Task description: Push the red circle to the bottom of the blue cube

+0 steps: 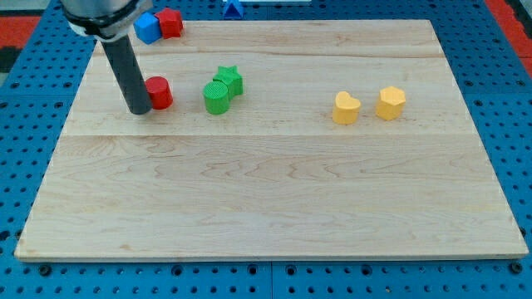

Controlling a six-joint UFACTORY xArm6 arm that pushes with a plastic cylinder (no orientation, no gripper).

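The red circle (159, 92) is a short red cylinder on the wooden board's upper left. My tip (139, 110) stands right against its left side, touching it or nearly so. The blue cube (147, 27) sits at the board's top edge, up and slightly left of the red circle, with a gap of bare board between them. A second red block (170, 22) touches the blue cube's right side. The dark rod (125, 66) rises from my tip to the view's top left.
A green cylinder (216, 97) and a green star (228, 80) sit together just right of the red circle. A yellow heart-like block (346, 108) and a yellow hexagon-like block (390, 102) lie at the right. A blue piece (233, 8) lies beyond the board's top edge.
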